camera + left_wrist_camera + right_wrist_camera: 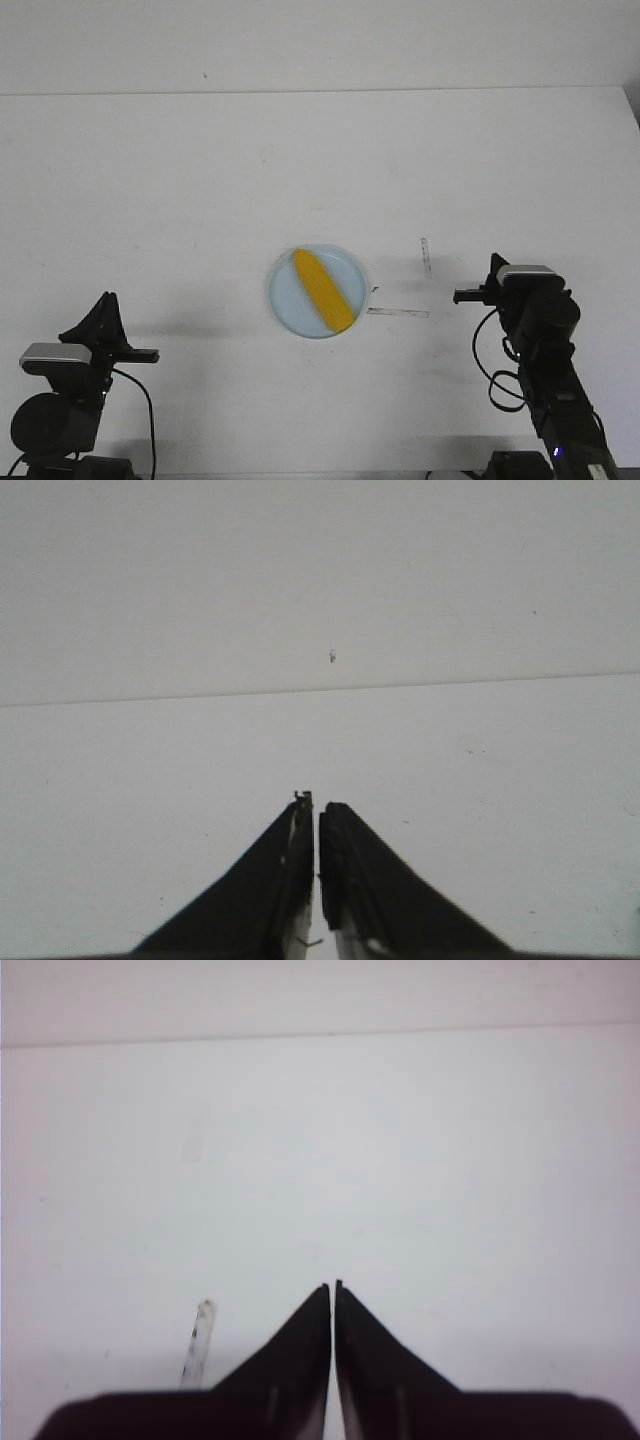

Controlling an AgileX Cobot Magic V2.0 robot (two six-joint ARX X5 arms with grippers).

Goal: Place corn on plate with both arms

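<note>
The yellow-orange corn [323,290] lies diagonally on the pale blue plate [285,297] at the middle of the white table. My left gripper [104,304] is at the near left, well away from the plate; in the left wrist view [316,802] it is shut and empty over bare table. My right gripper [496,264] is at the near right, apart from the plate; in the right wrist view [332,1285] it is shut and empty. Neither wrist view shows the corn or the plate.
Two clear tape strips lie right of the plate, one upright [426,257], one flat [398,313]; the upright one shows in the right wrist view [197,1343]. The table's far edge [320,93] meets a pale wall.
</note>
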